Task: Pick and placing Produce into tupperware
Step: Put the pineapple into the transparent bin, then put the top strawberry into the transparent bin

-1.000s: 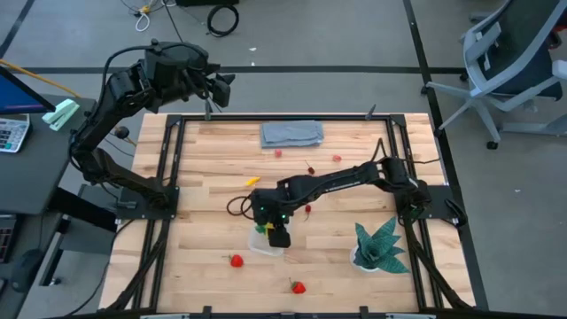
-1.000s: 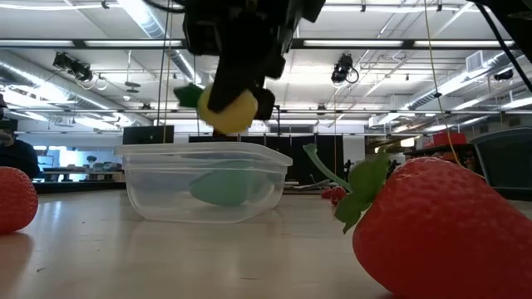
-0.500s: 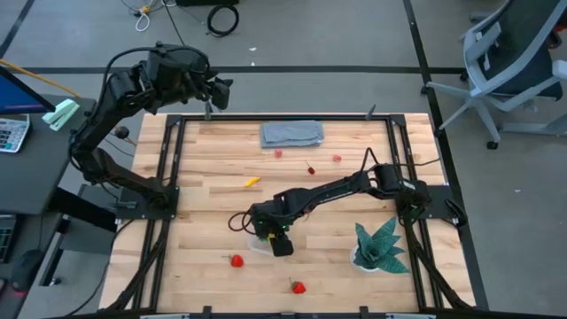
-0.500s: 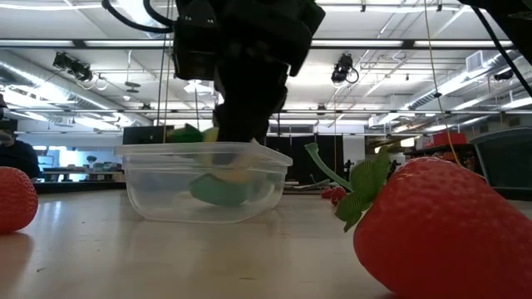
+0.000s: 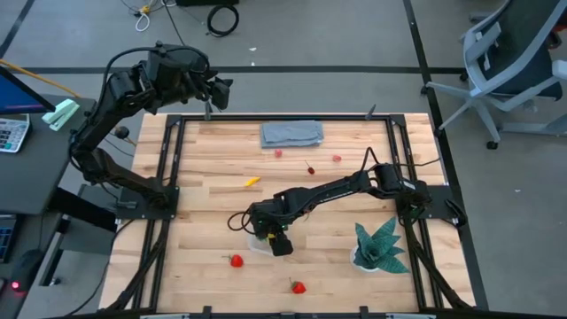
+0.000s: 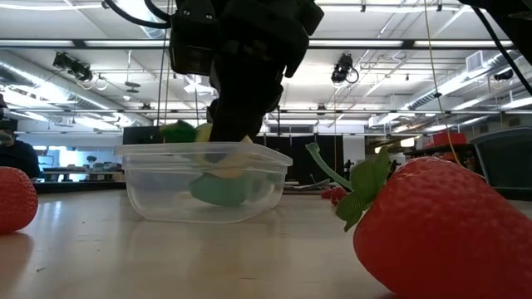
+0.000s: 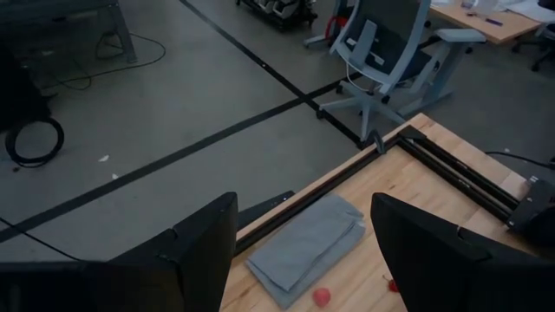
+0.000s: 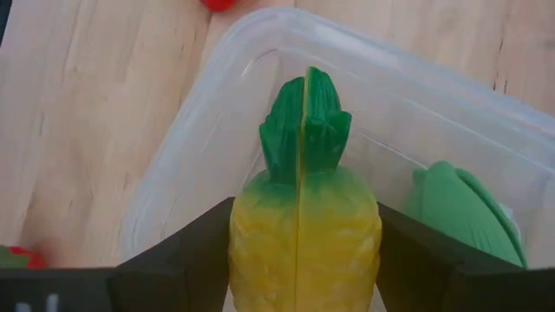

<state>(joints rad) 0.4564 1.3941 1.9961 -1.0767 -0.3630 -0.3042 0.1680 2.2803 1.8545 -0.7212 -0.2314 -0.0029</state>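
Note:
My right gripper (image 5: pixel 275 239) reaches down into the clear tupperware tub (image 6: pixel 204 187) and is shut on a yellow toy fruit with a green crown (image 8: pixel 303 217). A green oblong fruit (image 8: pixel 460 212) lies on the tub's floor beside it. Loose on the table are two strawberries (image 5: pixel 236 260) (image 5: pixel 299 287), a yellow-orange sliver (image 5: pixel 252 182) and small red pieces (image 5: pixel 277 152) (image 5: pixel 337 159). My left gripper (image 7: pixel 303 251) is open, raised beyond the table's far left corner. My right gripper pinches the fruit's yellow body (image 8: pixel 251 234) between its two fingers (image 8: pixel 186 251), one on each side, coming from above and pointing down. The green crown (image 6: pixel 179 131) sticks out past the fingers at rim height. The body sits partly inside the tub.
A folded grey cloth (image 5: pixel 291 133) lies at the far edge. A green spiky potted plant (image 5: pixel 379 246) stands near the right arm's base. In the low view one strawberry (image 6: pixel 440 228) fills the near right and another (image 6: pixel 17 199) sits at the left.
My right gripper has come down from above the tub's rim into the tub, carrying the yellow fruit with it. The fruit hung clear above the rim and now sits partly below it. The gripper has stayed shut on it, and has kept almost still for the last half second.

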